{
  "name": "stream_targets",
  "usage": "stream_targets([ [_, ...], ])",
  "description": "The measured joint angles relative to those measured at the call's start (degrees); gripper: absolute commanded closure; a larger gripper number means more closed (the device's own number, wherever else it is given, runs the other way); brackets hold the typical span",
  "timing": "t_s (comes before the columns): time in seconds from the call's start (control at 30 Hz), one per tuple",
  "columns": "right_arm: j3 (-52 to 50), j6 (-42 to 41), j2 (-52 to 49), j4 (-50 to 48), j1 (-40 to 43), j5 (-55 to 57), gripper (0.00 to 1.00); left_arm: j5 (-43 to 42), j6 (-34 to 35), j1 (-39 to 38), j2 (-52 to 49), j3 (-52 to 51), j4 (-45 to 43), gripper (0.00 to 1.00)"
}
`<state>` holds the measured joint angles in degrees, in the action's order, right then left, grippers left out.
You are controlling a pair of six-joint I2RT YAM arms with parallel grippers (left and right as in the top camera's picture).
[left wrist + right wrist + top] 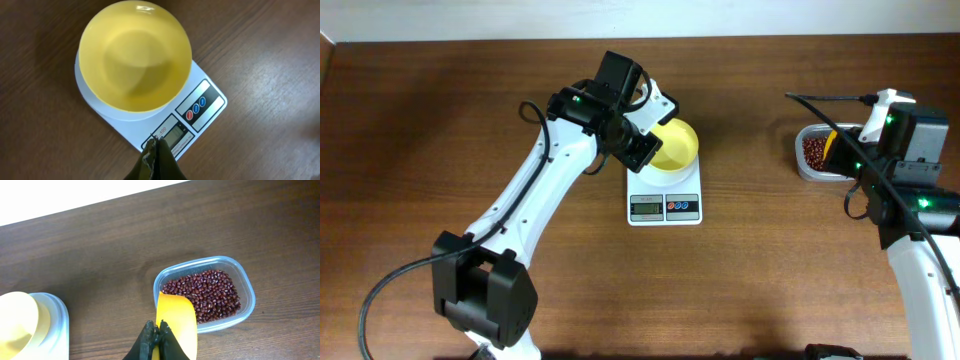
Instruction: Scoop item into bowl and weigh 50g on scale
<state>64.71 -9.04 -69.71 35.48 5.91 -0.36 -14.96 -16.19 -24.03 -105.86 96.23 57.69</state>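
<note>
**A:** Start at the left. How does that arm sit?

**B:** The left arm rises from its base at the lower left and stretches diagonally up and to the right across the table. Its wrist is bent down over the scale. The left gripper has its fingers pressed together, tip to tip, high above the scale, by the bowl's left side. They do not touch the scale.

**A:** And the bowl?

**B:** The bowl stands upright on the scale, its inside plain yellow, apart from those fingers.

**A:** Further right?

**B:** The tub lies near the table's right end, well apart from the scale, with the beans heaped inside. The right arm comes up from the lower right, its wrist above the tub's near side. The right gripper is clamped on the scoop, and the scoop's blade reaches over the tub's near rim. Whether it touches the beans I cannot tell.
</note>
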Motion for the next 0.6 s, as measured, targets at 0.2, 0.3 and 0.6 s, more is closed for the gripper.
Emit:
stream_targets([
  [0.2,0.0,0.0,0.0,0.0,0.0,0.0,0.96,3.9,6.0,0.0,1.8,0.0,0.0,1.0],
  [0.3,0.0,0.0,0.0,0.0,0.0,0.0,0.96,6.1,6.7,0.0,7.5,-0.2,-0.1,1.0],
  [0.6,0.0,0.0,0.0,0.0,0.0,0.0,0.96,8.4,11.4,-4.1,26.2,-31.4,-20.0,1.0],
])
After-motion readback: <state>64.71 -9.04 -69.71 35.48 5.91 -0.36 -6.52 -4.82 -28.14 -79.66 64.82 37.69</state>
